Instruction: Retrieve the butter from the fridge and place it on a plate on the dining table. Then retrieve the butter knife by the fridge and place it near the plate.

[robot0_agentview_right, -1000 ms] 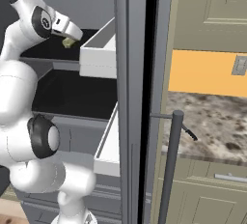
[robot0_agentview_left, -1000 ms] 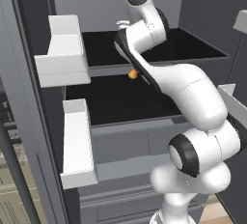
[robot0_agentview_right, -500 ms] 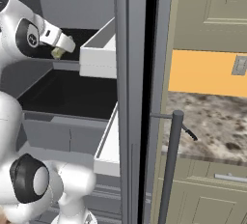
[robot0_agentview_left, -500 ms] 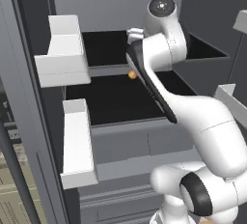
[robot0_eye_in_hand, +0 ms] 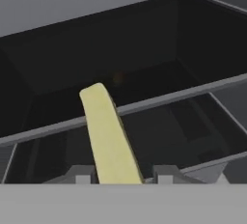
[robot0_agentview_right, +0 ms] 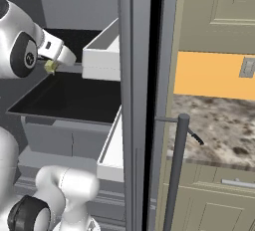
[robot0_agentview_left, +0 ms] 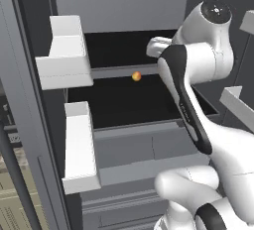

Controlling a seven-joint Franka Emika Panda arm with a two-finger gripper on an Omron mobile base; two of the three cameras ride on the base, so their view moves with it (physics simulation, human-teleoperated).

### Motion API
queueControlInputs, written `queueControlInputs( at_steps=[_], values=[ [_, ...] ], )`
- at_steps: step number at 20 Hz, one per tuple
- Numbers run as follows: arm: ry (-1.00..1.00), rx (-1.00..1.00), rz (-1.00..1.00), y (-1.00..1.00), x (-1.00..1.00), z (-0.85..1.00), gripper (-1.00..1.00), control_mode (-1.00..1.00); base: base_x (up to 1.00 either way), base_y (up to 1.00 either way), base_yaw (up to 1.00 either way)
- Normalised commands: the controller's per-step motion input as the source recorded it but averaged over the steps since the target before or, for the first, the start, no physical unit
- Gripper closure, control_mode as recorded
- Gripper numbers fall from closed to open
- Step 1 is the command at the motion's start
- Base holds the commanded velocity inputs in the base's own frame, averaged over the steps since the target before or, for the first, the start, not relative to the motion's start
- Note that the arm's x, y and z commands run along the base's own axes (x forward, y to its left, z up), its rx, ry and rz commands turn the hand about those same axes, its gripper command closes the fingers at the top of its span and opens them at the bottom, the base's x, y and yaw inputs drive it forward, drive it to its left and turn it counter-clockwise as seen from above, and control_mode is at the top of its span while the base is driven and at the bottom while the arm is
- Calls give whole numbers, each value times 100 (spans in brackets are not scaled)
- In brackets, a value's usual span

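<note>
My gripper is shut on the butter, a pale yellow stick, in front of the open fridge's upper dark shelf. In the hand view the butter rises from between the two fingertips of the gripper and leans up to the left, over the shelf edge. In the left base view the hand shows to the left of the forearm. The butter knife, slim and dark, lies on the marbled wall counter to the right of the fridge door. The plate and the dining table are out of view.
A small orange ball lies on the fridge's lower shelf. White door shelves jut out at the left, another white door shelf stands close to the hand's right, and a long bar handle stands on the door.
The hand has drawn back and down out of the upper shelf with the butter still in its grip, and the elbow has swung to the right. The fridge and the knife have stayed put.
</note>
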Motion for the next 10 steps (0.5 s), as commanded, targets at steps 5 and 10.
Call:
queueControlInputs(
  at_steps=[5, 10],
  values=[
    [7, 0, 12, 0, -76, 0, 100, -100, 0, 0, 0],
    [15, 0, -3, -1, -80, -13, 100, -100, 0, 0, 0]
  ],
)
